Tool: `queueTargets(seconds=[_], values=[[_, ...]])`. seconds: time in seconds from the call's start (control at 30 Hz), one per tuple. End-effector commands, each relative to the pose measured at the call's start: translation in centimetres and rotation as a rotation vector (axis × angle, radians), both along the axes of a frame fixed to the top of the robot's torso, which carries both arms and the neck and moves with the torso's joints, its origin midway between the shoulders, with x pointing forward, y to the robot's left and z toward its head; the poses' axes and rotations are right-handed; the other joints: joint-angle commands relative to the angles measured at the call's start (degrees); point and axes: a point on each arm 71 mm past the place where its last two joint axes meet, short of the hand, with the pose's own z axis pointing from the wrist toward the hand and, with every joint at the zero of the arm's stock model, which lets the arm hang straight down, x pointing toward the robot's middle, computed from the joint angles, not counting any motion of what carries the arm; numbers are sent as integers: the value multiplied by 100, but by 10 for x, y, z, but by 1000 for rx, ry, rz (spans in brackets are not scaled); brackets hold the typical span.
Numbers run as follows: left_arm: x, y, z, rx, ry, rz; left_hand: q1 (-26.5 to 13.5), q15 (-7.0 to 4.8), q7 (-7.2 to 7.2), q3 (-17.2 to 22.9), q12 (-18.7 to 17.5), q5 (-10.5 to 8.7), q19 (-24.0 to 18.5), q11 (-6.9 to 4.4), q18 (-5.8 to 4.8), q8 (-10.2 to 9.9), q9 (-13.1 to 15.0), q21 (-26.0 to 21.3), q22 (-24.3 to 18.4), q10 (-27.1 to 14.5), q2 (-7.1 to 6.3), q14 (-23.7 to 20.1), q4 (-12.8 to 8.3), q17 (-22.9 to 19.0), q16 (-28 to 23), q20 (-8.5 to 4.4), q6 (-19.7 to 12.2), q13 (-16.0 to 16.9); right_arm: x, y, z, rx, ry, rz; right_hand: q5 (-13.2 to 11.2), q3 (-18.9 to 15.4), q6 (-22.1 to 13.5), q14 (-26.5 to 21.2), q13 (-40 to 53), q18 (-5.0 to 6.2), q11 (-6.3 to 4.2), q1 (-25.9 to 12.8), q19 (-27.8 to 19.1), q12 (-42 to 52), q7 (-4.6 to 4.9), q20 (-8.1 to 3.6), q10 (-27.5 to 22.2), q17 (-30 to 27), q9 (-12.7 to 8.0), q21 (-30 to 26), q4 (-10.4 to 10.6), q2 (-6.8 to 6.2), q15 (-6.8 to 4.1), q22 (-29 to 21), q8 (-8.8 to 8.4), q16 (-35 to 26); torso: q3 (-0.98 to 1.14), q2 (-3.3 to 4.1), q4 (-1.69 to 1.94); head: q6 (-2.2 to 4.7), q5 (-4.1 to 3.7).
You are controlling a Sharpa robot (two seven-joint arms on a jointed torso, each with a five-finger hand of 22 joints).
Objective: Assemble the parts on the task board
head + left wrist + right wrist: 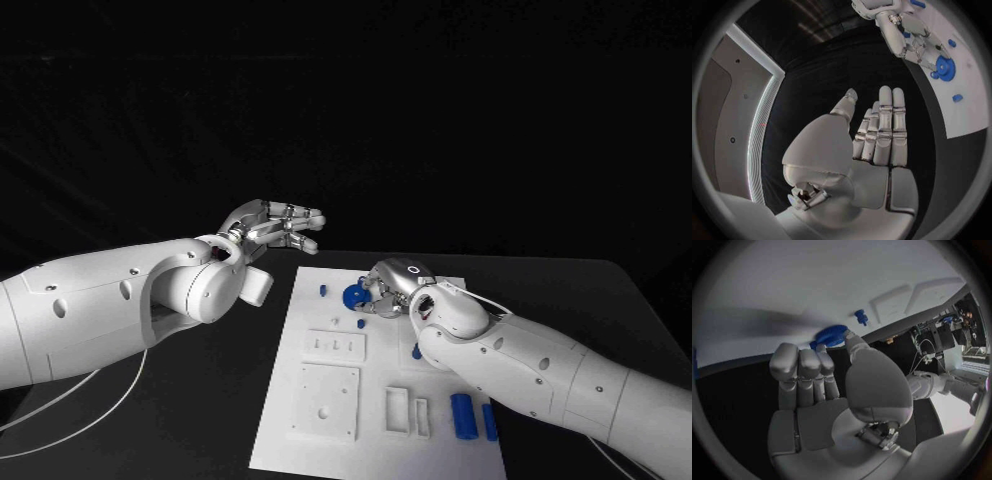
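Right robot hand (392, 285) grips a round blue part (831, 335) at the far end of the task board (346, 420), low over its surface. Left robot hand (274, 226) hovers released over the bench (173, 420) just beside the board. Seating the part probably calls for squaring it over its spot before pressing.

One white task board (325, 440); two robot hands, left (274, 225), right (392, 285); several blue parts (463, 414)
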Motion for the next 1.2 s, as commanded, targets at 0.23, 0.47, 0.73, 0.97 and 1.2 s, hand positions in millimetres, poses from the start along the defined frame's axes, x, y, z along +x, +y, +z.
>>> queueTargets(seconds=[0.23, 0.47, 0.73, 0.97, 1.2], values=[[0, 2, 1, -2, -6, -7, 13, 10, -9, 2, -13, 27, -39, 5, 20, 8, -3, 19, -5, -40, -24, -34, -36, -7, 19, -17, -18, 8, -7, -19, 6, 60, -52, -29, 47, 87, 39, -15, -13, 21, 1, 75, 255, 8, -13, 33, 6, -19, -1, -49, -1, -19, 14, 660, -18, 0, 7, -6, -23, 28, 6], [1, 8, 1, -1, -8, 6, 16, 10, -8, 3, -12, 29, -41, 4, 21, 7, -4, 25, -7, -40, -24, -35, -42, -7, 19, -17, -24, 9, -11, -49, 26, 151, -88, -56, 30, 159, 14, -17, -30, 19, 6, 136, 250, -7, -3, 35, -2, -46, -1, -60, -168, -47, 18, 661, -17, -28, 24, -18, -71, 69, 8], [1, 14, 1, 0, -9, 19, 22, 9, -10, 5, -11, 32, -42, 2, 21, 8, -3, 27, -7, -30, -26, -35, -47, -7, 18, -18, -9, 9, -12, -101, 43, 209, -37, -51, 147, 352, 11, -29, -41, 15, 24, 424, 218, -20, 33, 43, -32, -67, -5, -93, -680, 3, 25, 657, -22, -69, 66, -55, -180, 101, 29], [0, 16, 1, 4, -10, 18, 18, -6, -21, 15, -11, 33, -51, -33, 12, 9, -2, 33, -5, 122, -12, -35, -50, -7, 18, -29, 15, 8, -9, -143, 37, 254, 42, -30, 345, 51, -35, -30, -46, 14, 30, 445, 183, -28, 38, 55, -67, -28, -3, -108, -1137, 176, 47, 654, -18, -86, 104, -65, -228, 114, -75], [1, 17, 0, 11, -12, 14, 3, -21, -32, 33, -6, 35, -59, -70, -8, 9, -2, 35, -4, 285, 1, -41, -48, -7, 10, -46, 6, 9, -5, -171, 27, 279, 85, -46, 467, -474, -70, -36, -65, 16, 47, 548, 170, -47, 55, 71, -93, 2, -5, -103, -1176, 285, 52, 655, -21, -106, 96, -58, -223, 115, -95]])
